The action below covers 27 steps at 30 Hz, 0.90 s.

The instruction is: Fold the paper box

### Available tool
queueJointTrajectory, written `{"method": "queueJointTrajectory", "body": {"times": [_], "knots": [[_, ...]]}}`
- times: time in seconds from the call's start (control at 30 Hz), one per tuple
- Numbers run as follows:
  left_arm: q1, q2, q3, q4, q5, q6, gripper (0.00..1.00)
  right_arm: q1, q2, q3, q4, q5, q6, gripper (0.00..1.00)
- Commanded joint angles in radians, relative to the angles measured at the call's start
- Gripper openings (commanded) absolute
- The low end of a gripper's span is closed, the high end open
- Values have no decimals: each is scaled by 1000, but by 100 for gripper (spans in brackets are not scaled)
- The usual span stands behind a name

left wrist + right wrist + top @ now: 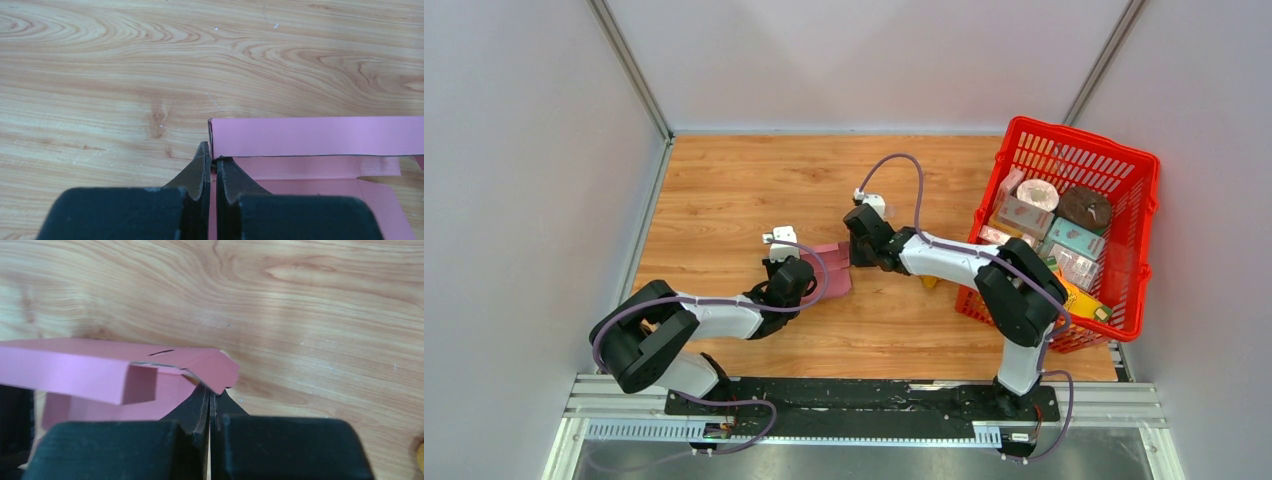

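Where the wooden table [724, 190] meets the right-hand wall, a red mesh basket [1079, 155] stands, packed. Contents seen from above:
- a pale round roll [1037, 193] at the far side
- a dark brown round item [1086, 208] beside it
- a pink printed carton [1024, 215]
- a teal carton [1076, 238]
- something yellow [1079, 298] toward the near end

More cartons lie among these, their prints too small to read. The right arm [1014, 290] overhangs the basket's near-left corner.

Paper box [832, 262]: pink, partly folded, near table centre, well apart from the basket, lying between the two grippers. One long wall stands upright. The base panel lies flat on the wood. A flap at the right end is lifted off the table.

Left gripper [211, 157]: fingers pressed together at the box's left end, tips right at the corner where the upright wall meets the base. A pink sliver shows in the slit between the fingers, so they are pinched on the thin cardboard edge.

Right gripper [210, 395]: fingers closed tight, tips touching the lower edge of the lifted end flap, just below its rounded corner. Cannot tell whether any cardboard is caught between them, since the flap hides where the tips meet.

Small yellow object [929, 283]: on the table beneath the right arm, near the basket, apart from the box.
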State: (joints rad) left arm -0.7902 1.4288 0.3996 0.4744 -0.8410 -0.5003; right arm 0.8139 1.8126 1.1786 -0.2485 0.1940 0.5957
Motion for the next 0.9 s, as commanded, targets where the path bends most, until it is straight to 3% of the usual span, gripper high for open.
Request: {"method": "queueJointTrajectory", "body": {"times": [0.0, 0.87], "knots": [[2, 5, -8, -82, 16, -10, 0, 14, 31, -20, 67, 110, -13, 0], [2, 13, -13, -63, 33, -18, 0, 51, 105, -42, 281, -40, 13, 0]]}}
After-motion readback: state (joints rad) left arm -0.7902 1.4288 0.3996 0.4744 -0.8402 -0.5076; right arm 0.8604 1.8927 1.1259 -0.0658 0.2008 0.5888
